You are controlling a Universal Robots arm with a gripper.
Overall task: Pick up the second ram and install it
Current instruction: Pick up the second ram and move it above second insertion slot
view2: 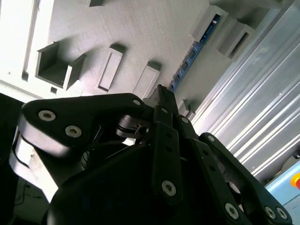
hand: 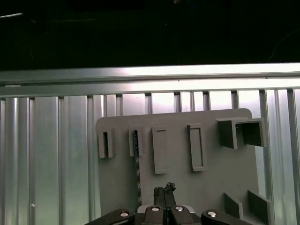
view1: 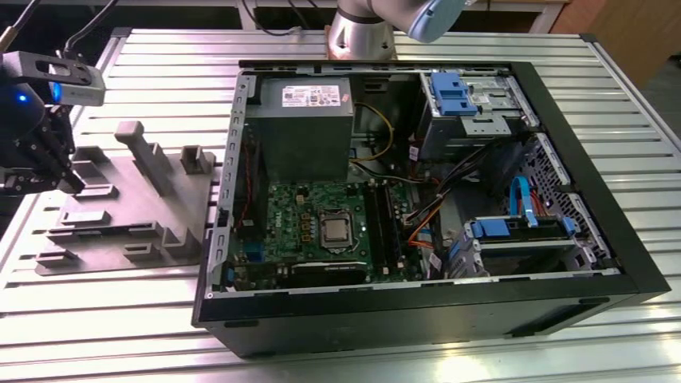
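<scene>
**Exterior view:** The flat grey matte plastic fixture plate (view1: 107, 199), with moulded blocks and slotted holders, sits on the ribbed aluminium slat table (view1: 159, 56). The open black steel PC case (view1: 426, 319) lies on its side just beside the plate. That's probably so the square green motherboard (view1: 293, 219) faces up for top-down insertion. The boxy grey sheet-metal power supply (view1: 303, 136) is deeper in the case, on the motherboard's far side from the camera. The black linkage gripper (view1: 59, 171) hangs over the plate's edge farthest from the case.

**Second wrist view:** The second ram (view2: 187, 61) is a long, thin blue-green board strip with small dark chips. It stands on edge on the fixture plate (view2: 140, 28), its ends seated in raised slotted holders. I'd guess that's to present the top edge for a pinch. The gripper (view2: 161, 93) is clenched, tips together with nothing between them. It sits above the plate, near one end of the strip and apart from it. The plate's surface looks finely grained, like a printed part. The holders are plain rectangular blocks.

**First wrist view:** The second ram (hand: 138, 178) is seen edge-on as a thin dark line running out from one slotted holder on the fixture plate (hand: 211, 187). The gripper (hand: 164, 190) is pinched closed and empty, over bare plate just beside the strip and offset to one side of it. The strip isn't in the case, so it isn't picked or installed. The shiny table slats (hand: 47, 140) run past the plate's rounded corner.
</scene>
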